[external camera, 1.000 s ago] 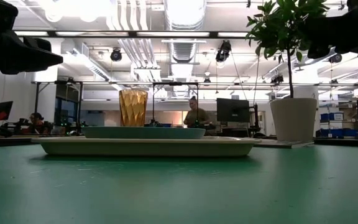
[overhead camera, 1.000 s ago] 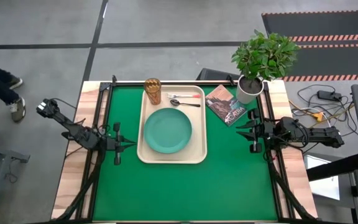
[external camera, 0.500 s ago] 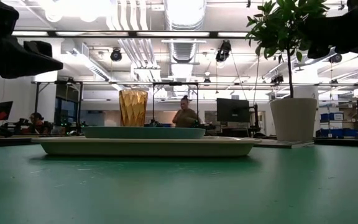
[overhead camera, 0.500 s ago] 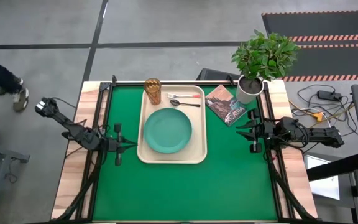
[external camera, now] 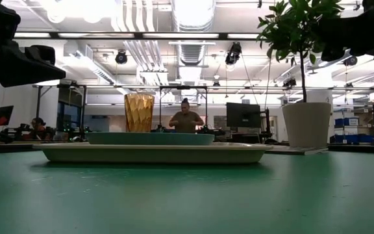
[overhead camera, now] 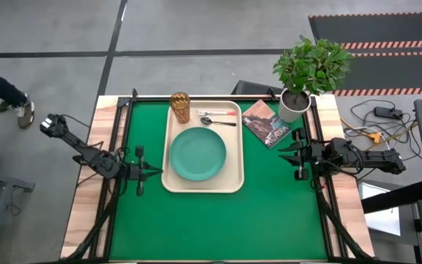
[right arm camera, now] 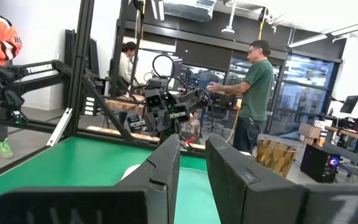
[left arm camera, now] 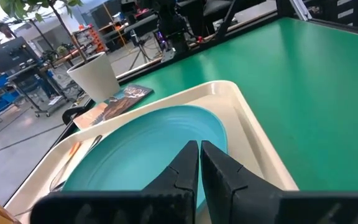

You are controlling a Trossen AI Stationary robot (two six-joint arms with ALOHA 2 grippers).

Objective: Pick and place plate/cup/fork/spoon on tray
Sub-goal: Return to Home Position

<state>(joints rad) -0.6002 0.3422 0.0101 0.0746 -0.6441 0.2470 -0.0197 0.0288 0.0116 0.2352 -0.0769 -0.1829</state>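
We note the plate lying on the tray, the cup upright behind it, and a plant pot rightward on the green counter.

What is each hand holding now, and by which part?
Nothing is held. The left hand and the right hand are both empty, one on each side of the tray.

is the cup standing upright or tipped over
Upright. In the low view the cup stands on the tray behind the plate, its open mouth at the top.
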